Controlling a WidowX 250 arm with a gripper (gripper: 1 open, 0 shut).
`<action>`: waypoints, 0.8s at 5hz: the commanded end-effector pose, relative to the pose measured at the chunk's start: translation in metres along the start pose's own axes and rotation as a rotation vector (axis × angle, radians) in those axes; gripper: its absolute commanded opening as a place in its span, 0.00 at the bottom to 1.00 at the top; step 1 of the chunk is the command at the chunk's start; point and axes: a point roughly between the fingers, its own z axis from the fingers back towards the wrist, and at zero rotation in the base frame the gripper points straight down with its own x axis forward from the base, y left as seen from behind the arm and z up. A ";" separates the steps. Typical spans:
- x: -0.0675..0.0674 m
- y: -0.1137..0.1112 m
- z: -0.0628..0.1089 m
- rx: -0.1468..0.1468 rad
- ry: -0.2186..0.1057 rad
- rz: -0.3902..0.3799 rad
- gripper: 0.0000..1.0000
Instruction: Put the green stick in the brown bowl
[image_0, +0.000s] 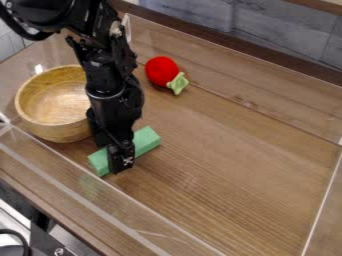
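Note:
The green stick (144, 142), a flat light-green block, lies on the wooden table just right of the brown bowl (48, 100). My gripper (118, 152) points straight down over the stick's middle, fingers low around it and open, one black finger in front hiding part of the stick. The bowl stands upright with nothing visible inside it.
A red ball (162, 69) with a small green-yellow piece (178, 84) sits behind the stick. Clear plastic walls (321, 215) border the table on the front and right. Open wood lies to the right.

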 end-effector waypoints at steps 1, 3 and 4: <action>0.003 0.009 0.003 0.023 -0.027 0.026 1.00; 0.004 0.011 -0.003 0.018 -0.029 0.044 1.00; 0.005 0.012 -0.006 0.014 -0.026 0.051 1.00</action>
